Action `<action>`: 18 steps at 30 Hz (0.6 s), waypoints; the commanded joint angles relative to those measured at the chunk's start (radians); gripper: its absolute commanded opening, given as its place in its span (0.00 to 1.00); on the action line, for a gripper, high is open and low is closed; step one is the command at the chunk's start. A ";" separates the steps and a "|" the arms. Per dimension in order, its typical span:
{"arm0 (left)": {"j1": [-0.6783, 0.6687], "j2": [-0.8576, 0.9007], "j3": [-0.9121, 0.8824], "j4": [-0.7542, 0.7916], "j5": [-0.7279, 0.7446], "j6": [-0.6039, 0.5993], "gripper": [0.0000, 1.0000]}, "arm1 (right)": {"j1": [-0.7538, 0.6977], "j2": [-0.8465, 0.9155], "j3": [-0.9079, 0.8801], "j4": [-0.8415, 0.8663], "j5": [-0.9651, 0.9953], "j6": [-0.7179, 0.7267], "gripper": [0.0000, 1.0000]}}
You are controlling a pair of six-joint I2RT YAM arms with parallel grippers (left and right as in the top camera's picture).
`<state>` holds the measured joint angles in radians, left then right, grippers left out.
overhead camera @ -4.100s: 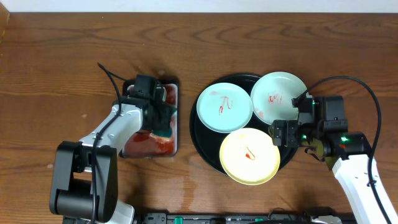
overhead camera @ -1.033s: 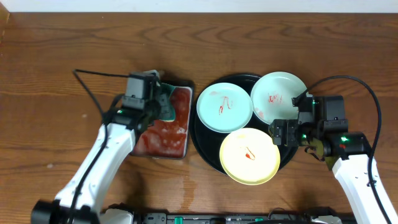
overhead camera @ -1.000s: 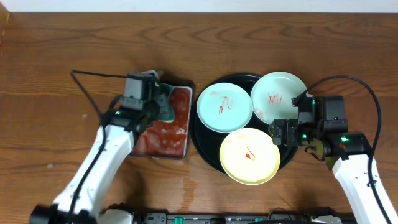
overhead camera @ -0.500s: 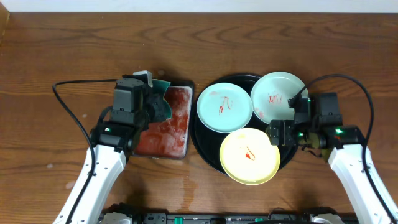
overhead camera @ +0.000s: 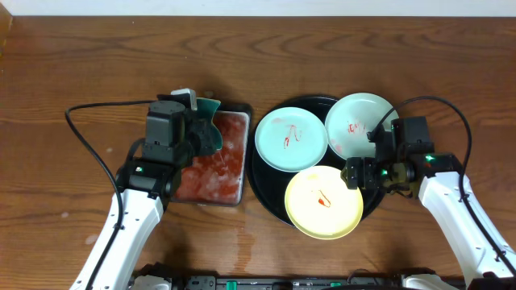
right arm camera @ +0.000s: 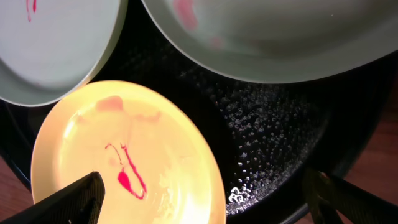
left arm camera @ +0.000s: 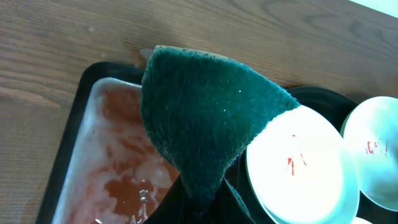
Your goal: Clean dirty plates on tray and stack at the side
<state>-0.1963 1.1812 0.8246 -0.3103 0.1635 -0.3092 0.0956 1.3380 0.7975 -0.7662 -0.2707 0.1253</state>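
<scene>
Wiping looks about to begin. The left hand clamps a dark green scouring sponge over the rectangular metal tray of red liquid, at nine o'clock from the round glossy black tray. The right hand hangs wide open at four o'clock. The three stained round plastic plates lie on the black tray. Next, the sponge should go to the ten o'clock plate.

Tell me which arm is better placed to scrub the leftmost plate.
Left: the left end effector holds the green sponge near that mint-green plate; the right end effector is open, empty.
</scene>
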 commanded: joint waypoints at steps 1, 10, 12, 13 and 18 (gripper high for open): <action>0.006 -0.022 -0.006 0.006 -0.018 0.017 0.07 | -0.009 0.016 0.004 -0.001 -0.020 0.000 0.99; 0.006 -0.022 -0.006 0.019 -0.019 -0.003 0.07 | -0.009 0.024 0.004 -0.004 -0.026 0.000 0.99; 0.006 -0.021 -0.011 0.039 -0.019 -0.011 0.07 | -0.009 0.024 0.004 -0.004 -0.026 0.000 0.99; 0.006 -0.021 -0.014 0.055 -0.019 -0.011 0.07 | -0.009 0.024 0.004 -0.004 -0.026 0.000 0.99; 0.006 -0.018 -0.044 0.129 -0.018 -0.014 0.07 | -0.009 0.024 0.004 -0.003 -0.026 0.000 0.99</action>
<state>-0.1963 1.1812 0.8078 -0.2127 0.1539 -0.3157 0.0956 1.3540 0.7975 -0.7689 -0.2829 0.1253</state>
